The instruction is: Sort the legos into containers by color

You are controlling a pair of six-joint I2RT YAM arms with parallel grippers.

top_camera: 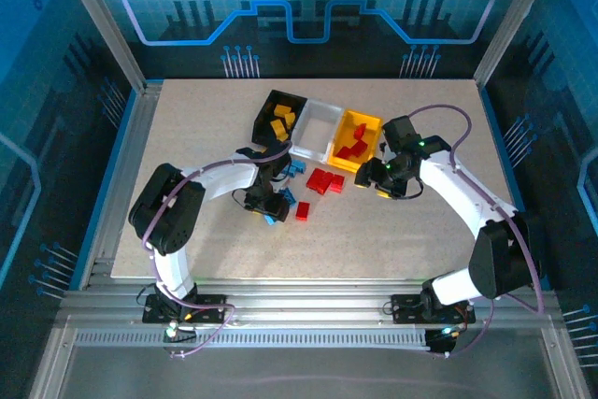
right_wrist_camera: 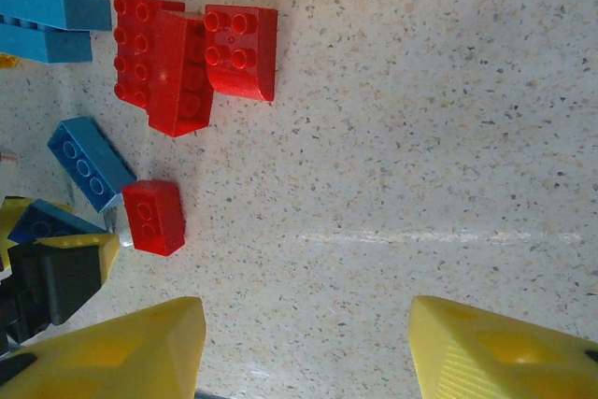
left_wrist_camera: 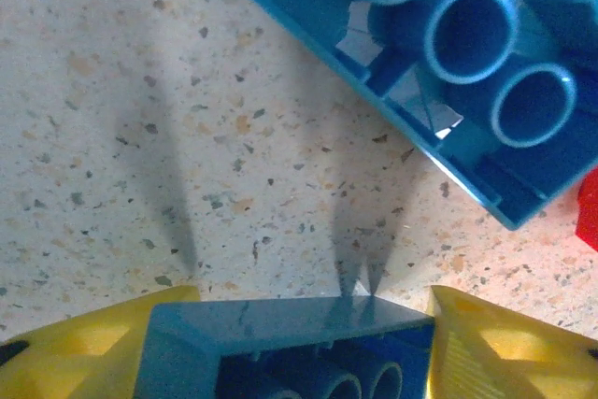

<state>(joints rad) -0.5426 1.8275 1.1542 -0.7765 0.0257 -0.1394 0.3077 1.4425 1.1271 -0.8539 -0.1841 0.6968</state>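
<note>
Speckled table (top_camera: 420,231), bricks (top_camera: 324,181) scattered mid-frame.
Low in its wrist view, my left pincer (left_wrist_camera: 313,304) closes around a blue brick (left_wrist_camera: 280,335); right pincer (right_wrist_camera: 308,310) gapes empty.

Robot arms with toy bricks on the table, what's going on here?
They are sorting bricks into bins by color. The left gripper is closing around a blue brick just above the table. The right gripper hangs open beside some loose red bricks, holding nothing. The black bin already has yellow bricks in it, and the yellow bin has red ones. More red and blue pieces lie waiting.
</note>
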